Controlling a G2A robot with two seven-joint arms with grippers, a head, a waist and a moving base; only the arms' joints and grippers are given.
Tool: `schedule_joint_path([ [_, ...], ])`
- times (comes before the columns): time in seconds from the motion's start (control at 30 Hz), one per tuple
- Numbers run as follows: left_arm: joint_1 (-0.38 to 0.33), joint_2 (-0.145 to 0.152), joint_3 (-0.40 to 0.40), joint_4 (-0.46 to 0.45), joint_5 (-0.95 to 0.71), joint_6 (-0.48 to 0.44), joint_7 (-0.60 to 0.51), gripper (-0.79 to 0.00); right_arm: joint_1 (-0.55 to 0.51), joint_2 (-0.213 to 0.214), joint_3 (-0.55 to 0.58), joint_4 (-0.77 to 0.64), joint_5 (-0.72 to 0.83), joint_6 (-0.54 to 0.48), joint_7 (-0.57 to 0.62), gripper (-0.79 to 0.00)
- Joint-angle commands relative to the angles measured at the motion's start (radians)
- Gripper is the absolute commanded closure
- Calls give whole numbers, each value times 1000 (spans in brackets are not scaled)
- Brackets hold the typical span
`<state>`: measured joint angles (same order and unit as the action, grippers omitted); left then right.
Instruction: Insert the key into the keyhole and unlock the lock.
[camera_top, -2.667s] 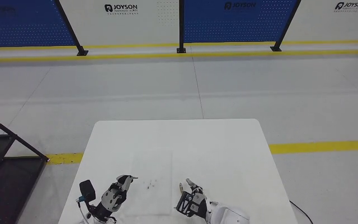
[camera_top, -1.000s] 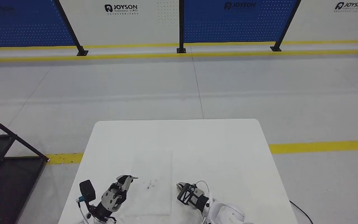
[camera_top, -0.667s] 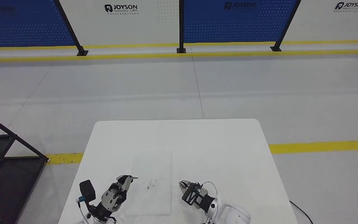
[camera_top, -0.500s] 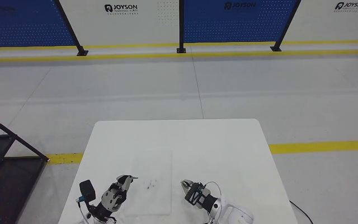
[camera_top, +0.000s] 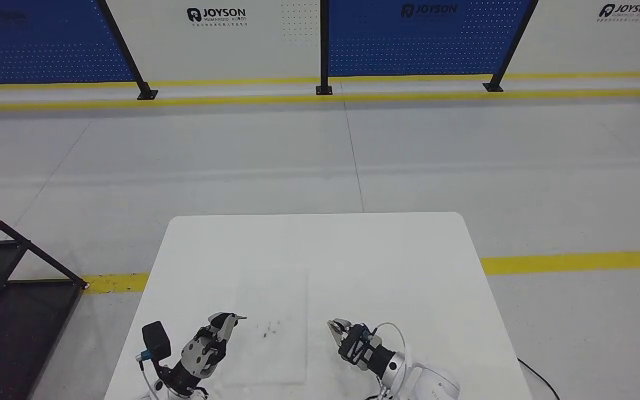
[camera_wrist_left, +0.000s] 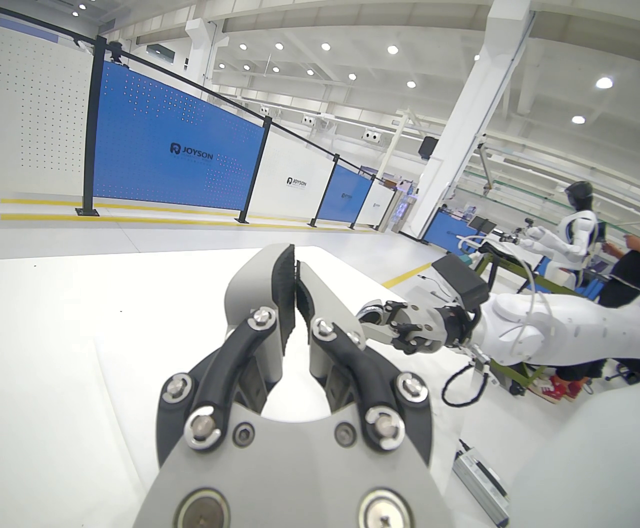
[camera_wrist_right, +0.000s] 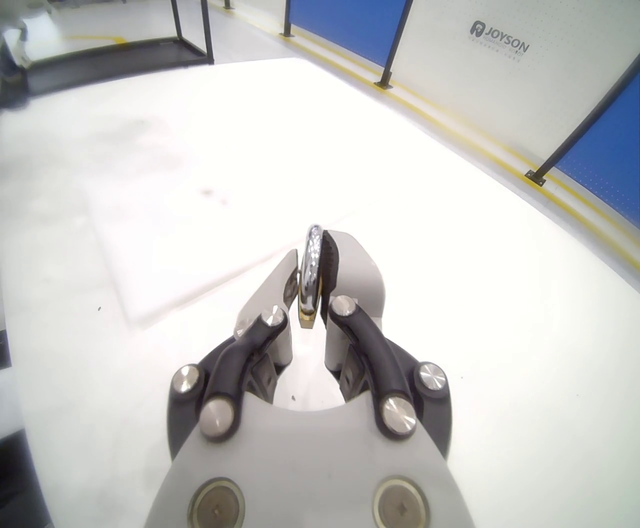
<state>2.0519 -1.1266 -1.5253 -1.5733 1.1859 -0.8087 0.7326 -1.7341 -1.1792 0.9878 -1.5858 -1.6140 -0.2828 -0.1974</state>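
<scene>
The white table (camera_top: 400, 260) is carrying a thin mat (camera_top: 275, 300) at lower centre of the top view. At lower left the left gripper (camera_top: 232, 320) is sitting with its pads pressed together. Just right of the mat, the right gripper (camera_top: 340, 330) is clamping the padlock (camera_wrist_right: 311, 270) edge-on. The shackle is pointing out past the fingertips and the brass body toward the palm, so the long axis is running along the fingers. I'd say that brass end needs turning toward the left gripper before any insertion.

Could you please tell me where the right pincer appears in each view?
Top view: right pincer at the near edge of the white table.
Left wrist view: right pincer beyond the left pincer.
Right wrist view: right pincer in front, shut on the lock.
Shared landmark: the white table.
</scene>
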Motion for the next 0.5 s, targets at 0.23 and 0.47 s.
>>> schedule_joint_path([
  [0.23,0,0,0,0,0,0,0,0,0,0,0,0,0,0,0,0],
  [0.47,0,0,0,0,0,0,0,0,0,0,0,0,0,0,0,0],
])
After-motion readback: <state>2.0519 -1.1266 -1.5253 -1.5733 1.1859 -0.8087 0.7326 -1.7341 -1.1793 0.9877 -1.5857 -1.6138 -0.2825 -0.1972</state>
